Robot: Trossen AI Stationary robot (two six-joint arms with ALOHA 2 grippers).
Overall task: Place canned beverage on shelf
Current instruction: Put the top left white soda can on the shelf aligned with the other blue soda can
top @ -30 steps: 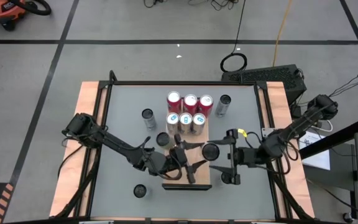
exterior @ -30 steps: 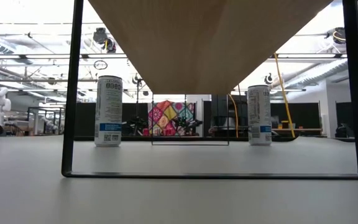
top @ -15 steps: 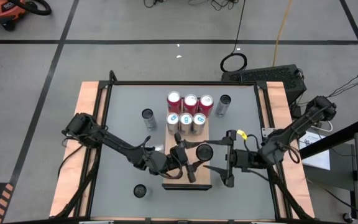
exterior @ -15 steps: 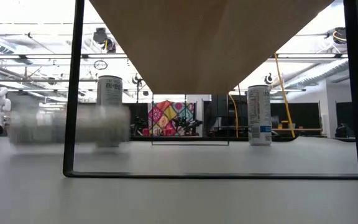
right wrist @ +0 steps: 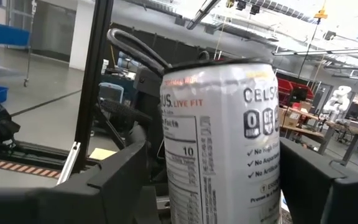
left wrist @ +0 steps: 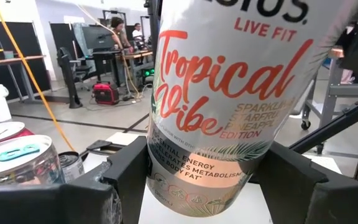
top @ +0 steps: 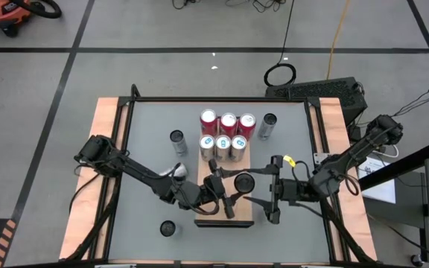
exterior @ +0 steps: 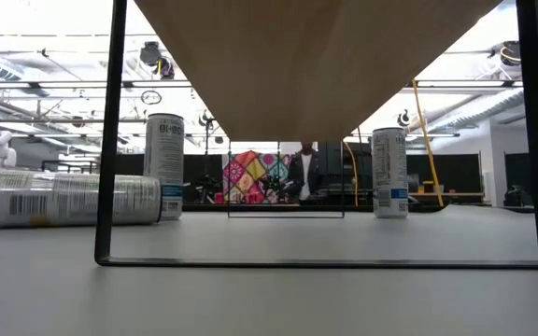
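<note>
Grey tabletop (top: 147, 119), shelf (top: 240, 212), both grippers round one can (top: 244, 181).

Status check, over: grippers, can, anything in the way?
Left gripper, right gripper both bracket the white printed beverage can; grip unconfirmed. Can over light-brown wood-grain shelf board. Silver can lies on its side on grey tabletop by left arm.

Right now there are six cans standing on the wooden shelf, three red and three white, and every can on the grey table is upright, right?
Not quite. One silver can lies on its side on the grey table, as the low view shows. The six cans on the shelf are right.
</note>
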